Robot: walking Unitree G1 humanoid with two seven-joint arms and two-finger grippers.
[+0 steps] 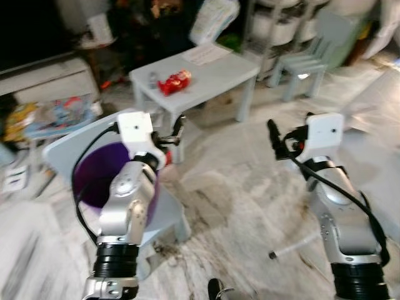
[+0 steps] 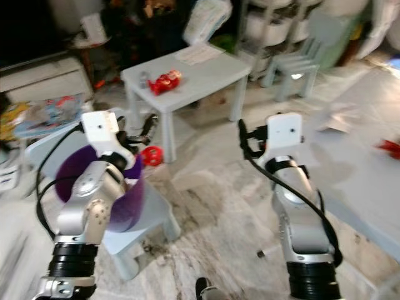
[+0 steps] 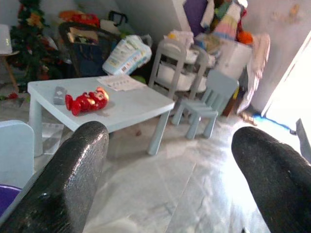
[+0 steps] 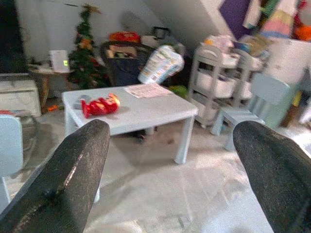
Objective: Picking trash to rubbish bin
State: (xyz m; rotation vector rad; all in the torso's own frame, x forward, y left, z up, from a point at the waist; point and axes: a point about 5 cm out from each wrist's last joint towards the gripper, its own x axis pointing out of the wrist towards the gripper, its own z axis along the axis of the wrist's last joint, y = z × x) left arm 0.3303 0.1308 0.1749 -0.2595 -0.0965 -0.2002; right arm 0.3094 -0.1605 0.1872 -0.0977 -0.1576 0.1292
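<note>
A red object (image 1: 174,82) lies on the table (image 1: 219,69) ahead of me, so by my judgement that piece is left to bin. The purple bin (image 1: 94,181) sits on a chair on the near side of the table, under my left gripper (image 1: 169,140). Both it and my right gripper (image 1: 278,147) hold nothing, fingers apart. Open floor (image 1: 237,187) leads to the table's front edge.
</note>
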